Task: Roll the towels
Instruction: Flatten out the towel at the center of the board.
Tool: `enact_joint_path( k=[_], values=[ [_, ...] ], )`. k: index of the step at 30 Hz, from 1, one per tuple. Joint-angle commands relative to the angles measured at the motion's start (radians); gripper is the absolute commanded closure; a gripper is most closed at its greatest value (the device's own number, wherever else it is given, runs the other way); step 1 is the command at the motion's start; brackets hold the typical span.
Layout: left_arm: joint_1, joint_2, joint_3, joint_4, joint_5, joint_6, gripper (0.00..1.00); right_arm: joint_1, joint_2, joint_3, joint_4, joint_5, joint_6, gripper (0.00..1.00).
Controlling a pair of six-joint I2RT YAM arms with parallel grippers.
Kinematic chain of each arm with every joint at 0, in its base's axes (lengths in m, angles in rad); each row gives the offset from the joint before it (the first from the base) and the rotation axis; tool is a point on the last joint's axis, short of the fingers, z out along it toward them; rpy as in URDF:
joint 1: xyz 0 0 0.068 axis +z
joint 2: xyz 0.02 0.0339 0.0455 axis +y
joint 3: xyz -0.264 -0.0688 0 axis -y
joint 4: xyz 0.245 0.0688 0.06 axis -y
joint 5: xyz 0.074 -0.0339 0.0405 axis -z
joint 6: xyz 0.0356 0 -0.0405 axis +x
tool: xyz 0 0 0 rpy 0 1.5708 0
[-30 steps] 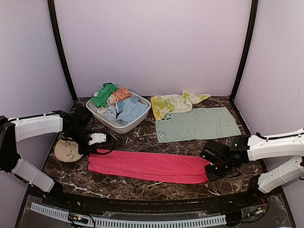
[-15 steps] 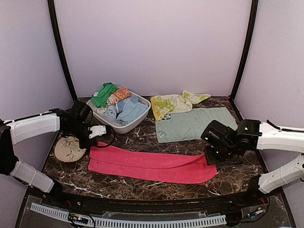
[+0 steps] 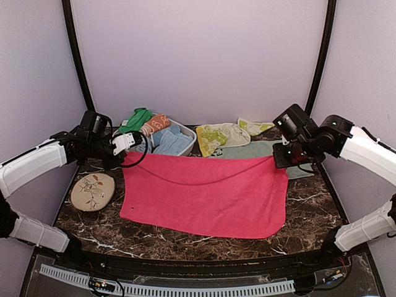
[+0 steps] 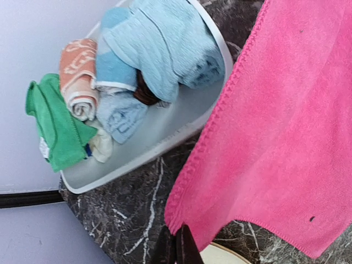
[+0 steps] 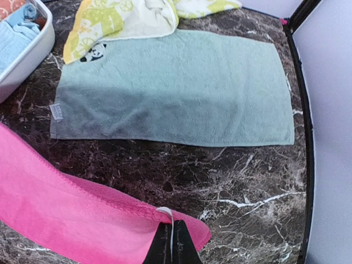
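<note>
The hot-pink towel (image 3: 204, 195) hangs spread between my two grippers above the table, its lower edge near the front. My left gripper (image 3: 126, 153) is shut on its upper left corner (image 4: 179, 223). My right gripper (image 3: 282, 162) is shut on its upper right corner (image 5: 181, 223). The pale mint towel with the panda patch (image 5: 176, 91) lies flat at the back right, partly hidden behind the pink towel in the top view (image 3: 263, 150). The yellow-lime patterned towel (image 3: 226, 133) lies crumpled on its far edge, and also shows in the right wrist view (image 5: 126, 16).
A white tub (image 3: 187, 147) holding several rolled and folded cloths stands at the back left; it also shows in the left wrist view (image 4: 159, 129). A round beige plate (image 3: 93, 190) lies at the left. The table is dark marble (image 3: 309, 210) with purple walls around.
Both grippers have risen and moved back with the pink towel's far corners. The towel, folded in a narrow strip on the table before, now hangs open as a wide sheet.
</note>
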Motion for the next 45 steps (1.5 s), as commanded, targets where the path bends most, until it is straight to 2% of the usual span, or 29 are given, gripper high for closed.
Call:
enact_joint_path(
  k=[1,7,15,24,30,35,41,45],
  values=[
    [0.003,-0.081,0.094,-0.068,0.019,-0.02,1.0,-0.008,-0.023,0.1,-0.059,0.027,-0.096,1.0],
    [0.0,-0.197,0.128,-0.214,0.082,-0.019,1.0,-0.008,-0.171,0.092,-0.097,-0.058,-0.103,1.0],
    [-0.002,-0.375,0.193,-0.415,0.159,-0.02,1.0,-0.008,-0.306,0.103,-0.226,-0.189,-0.028,1.0],
    [-0.002,-0.425,0.371,-0.597,0.287,-0.075,1.0,-0.007,-0.328,0.229,-0.34,-0.294,-0.004,1.0],
    [-0.002,-0.425,0.376,-0.652,0.299,-0.072,1.0,-0.007,-0.297,0.226,-0.358,-0.301,-0.023,1.0],
    [-0.001,-0.426,0.216,-0.576,0.272,-0.074,1.0,-0.008,-0.252,0.073,-0.255,-0.269,-0.06,1.0],
    [-0.001,-0.342,0.02,-0.279,0.138,-0.072,1.0,-0.069,-0.094,0.013,-0.077,-0.214,-0.156,1.0],
    [-0.002,-0.252,-0.058,-0.123,0.055,-0.046,1.0,-0.125,0.031,0.003,0.026,-0.209,-0.226,1.0]
  ],
)
